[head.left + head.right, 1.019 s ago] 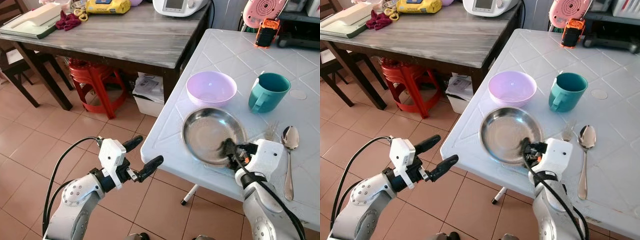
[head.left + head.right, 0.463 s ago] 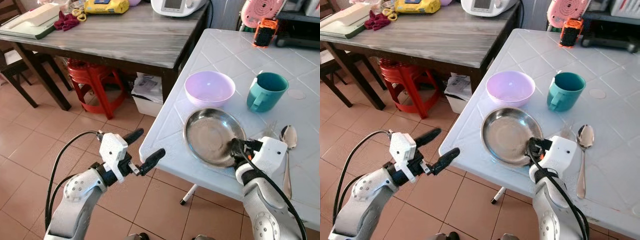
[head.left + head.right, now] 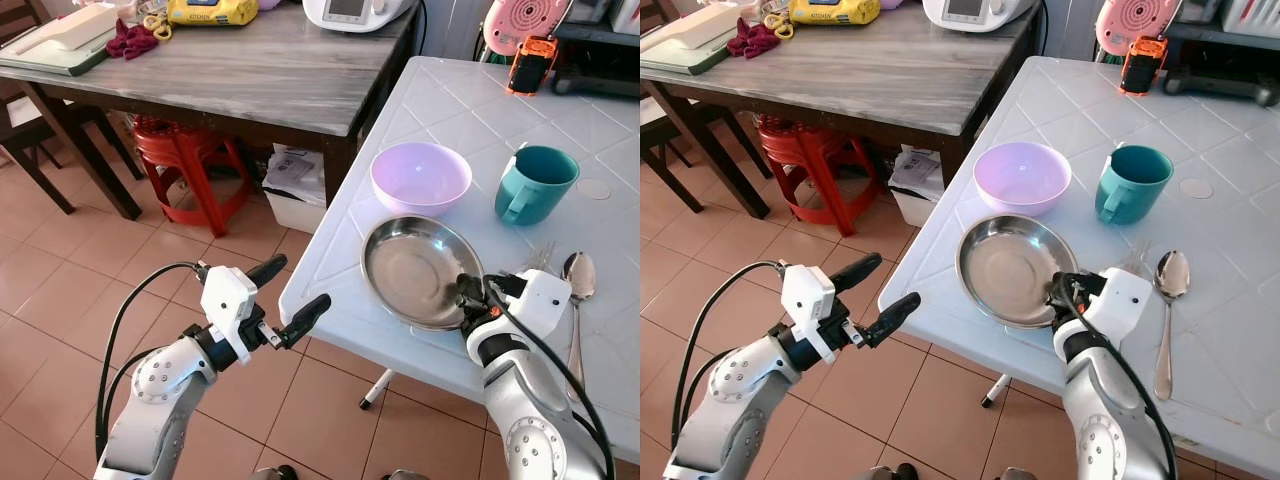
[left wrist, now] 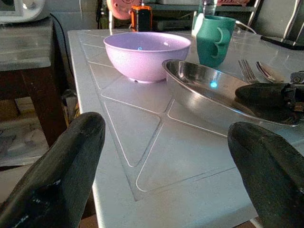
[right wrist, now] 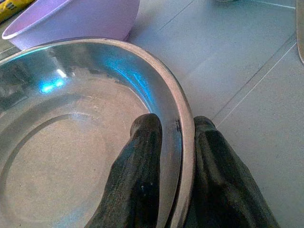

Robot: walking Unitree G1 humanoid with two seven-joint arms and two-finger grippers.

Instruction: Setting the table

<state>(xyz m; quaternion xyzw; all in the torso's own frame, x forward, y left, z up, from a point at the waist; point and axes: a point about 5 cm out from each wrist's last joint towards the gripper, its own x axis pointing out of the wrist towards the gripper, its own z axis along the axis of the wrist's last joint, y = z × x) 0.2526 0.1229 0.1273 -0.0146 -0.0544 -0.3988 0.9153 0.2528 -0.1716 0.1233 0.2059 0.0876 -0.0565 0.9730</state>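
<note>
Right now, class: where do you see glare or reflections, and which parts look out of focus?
Right wrist view: blue-white glare streaks the steel plate pinched at its rim by the right gripper. Left wrist view: the left gripper has soft, blurred fingers, the purple bowl is sharp, and a small glint sits on the plate. Left eye view: even daylight, and the plate mirrors dully.
</note>
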